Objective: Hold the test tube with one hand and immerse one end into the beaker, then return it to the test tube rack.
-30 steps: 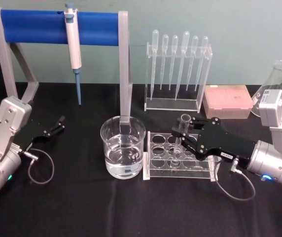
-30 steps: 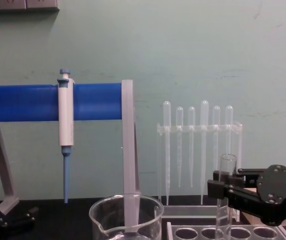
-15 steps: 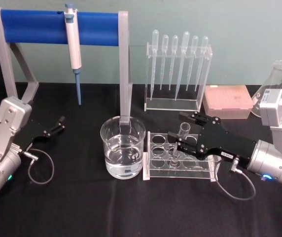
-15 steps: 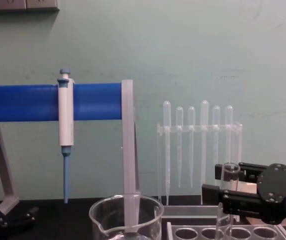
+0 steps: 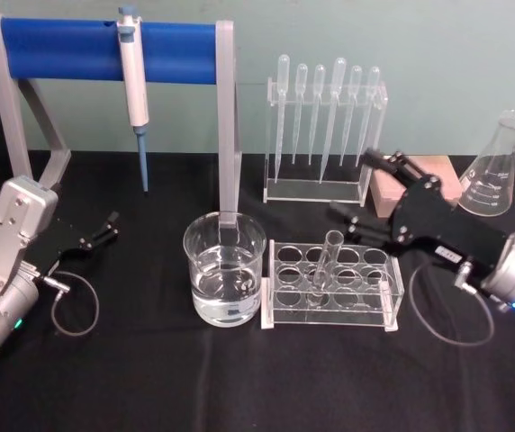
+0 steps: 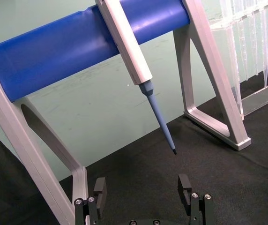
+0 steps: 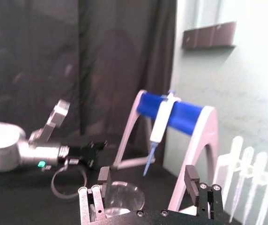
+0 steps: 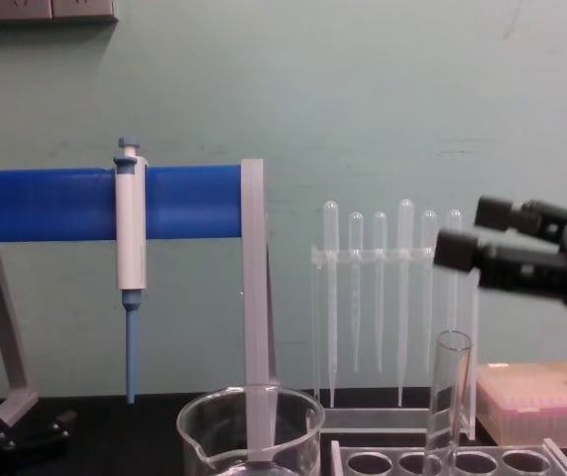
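Observation:
The test tube [image 5: 324, 263] stands leaning in a hole of the clear acrylic rack [image 5: 393, 290], and nothing holds it; its open rim also shows in the chest view [image 8: 451, 389]. The beaker [image 5: 224, 270], partly filled with clear liquid, sits just left of the rack [image 8: 251, 424]. My right gripper [image 5: 349, 182] hovers open above and behind the rack's right part, well clear of the tube [image 8: 462, 230] [image 7: 146, 176]. My left gripper [image 5: 106, 228] rests open on the black cloth at the far left [image 6: 142, 187].
A grey stand with a blue bar [image 5: 59, 49] holds a white pipettor [image 5: 133, 81] behind the beaker. A clear holder of plastic pipettes [image 5: 325, 117], a pink box [image 5: 440, 168] and a conical flask [image 5: 494, 171] stand at the back right.
My right gripper opened and let go of the test tube, then rose and drew back to the right. The tube now stands leaning in the rack. The left arm has not moved.

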`<state>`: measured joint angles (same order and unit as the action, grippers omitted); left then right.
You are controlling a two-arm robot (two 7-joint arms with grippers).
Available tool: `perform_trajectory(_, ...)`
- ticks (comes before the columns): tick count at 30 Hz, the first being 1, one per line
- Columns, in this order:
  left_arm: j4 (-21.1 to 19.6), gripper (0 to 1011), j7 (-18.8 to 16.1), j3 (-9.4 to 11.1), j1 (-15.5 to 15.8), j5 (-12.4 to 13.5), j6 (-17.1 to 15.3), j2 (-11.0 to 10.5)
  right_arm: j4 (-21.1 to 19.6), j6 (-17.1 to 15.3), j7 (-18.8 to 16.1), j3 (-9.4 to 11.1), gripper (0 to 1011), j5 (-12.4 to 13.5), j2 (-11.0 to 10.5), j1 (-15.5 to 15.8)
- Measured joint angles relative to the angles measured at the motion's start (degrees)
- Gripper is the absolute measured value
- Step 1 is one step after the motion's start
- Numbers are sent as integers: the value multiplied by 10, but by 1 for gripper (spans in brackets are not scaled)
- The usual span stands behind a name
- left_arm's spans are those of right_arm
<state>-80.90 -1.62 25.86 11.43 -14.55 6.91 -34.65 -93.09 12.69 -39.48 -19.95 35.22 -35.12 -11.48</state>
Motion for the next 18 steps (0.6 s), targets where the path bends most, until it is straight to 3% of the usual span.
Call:
perform_trajectory(7, 0, 1000, 0, 0, 0, 0, 0, 0, -20, -8, 79, 34, 1003, -6, 18, 29)
perform_trajectory(11, 0, 1000, 0, 0, 0, 0, 0, 0, -10, -24, 171, 53, 1002, -41, 49, 47)
perform_trajectory(13, 0, 1000, 0, 0, 0, 0, 0, 0, -3, -26, 197, 57, 1002, -54, 59, 52)
perform_trajectory(18, 0, 1000, 0, 0, 0, 0, 0, 0, 29, -16, 287, 65, 1002, -116, 97, 64)
